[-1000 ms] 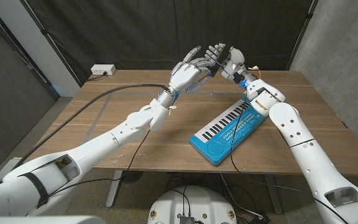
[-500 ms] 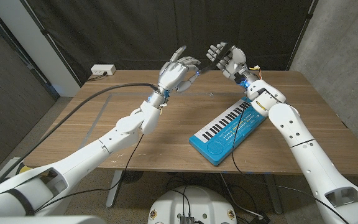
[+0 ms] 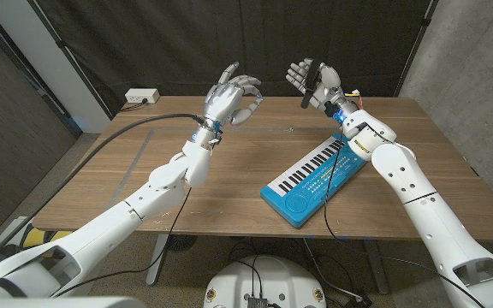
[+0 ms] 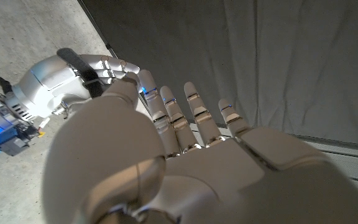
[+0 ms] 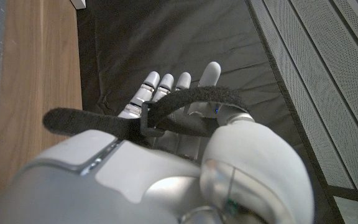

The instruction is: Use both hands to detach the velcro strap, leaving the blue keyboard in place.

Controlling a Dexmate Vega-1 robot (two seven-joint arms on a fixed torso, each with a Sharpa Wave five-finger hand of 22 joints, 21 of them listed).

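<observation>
The black velcro strap [image 3: 307, 82] is up in the air above the table's far edge, held in the right hand [image 3: 315, 84]; in the right wrist view the strap [image 5: 135, 118] lies across the palm of that hand [image 5: 160, 162] as a loop with one free tail, the thumb over it and the other fingers reaching on past it, only partly curled. The left hand [image 3: 228, 97] is raised to the left of the right one, apart from it, holding nothing, fingers loosely spread and bent; the left wrist view shows its palm side with the fingers side by side, and the right hand [image 4: 82, 74] beyond with the dark strap [image 4: 79, 62] over it. The blue keyboard [image 3: 314, 178] lies slantwise on the wooden table [image 3: 229, 197] on the right side, its near corner close to the front edge, under the right forearm. A thin black cable [image 3: 329, 184] hangs from the right arm across the keys. A thick black cable [image 3: 135, 133] crosses the left part. A white power strip [image 3: 142, 97] sits at the far left corner. The middle and left of the tabletop are bare wood.
</observation>
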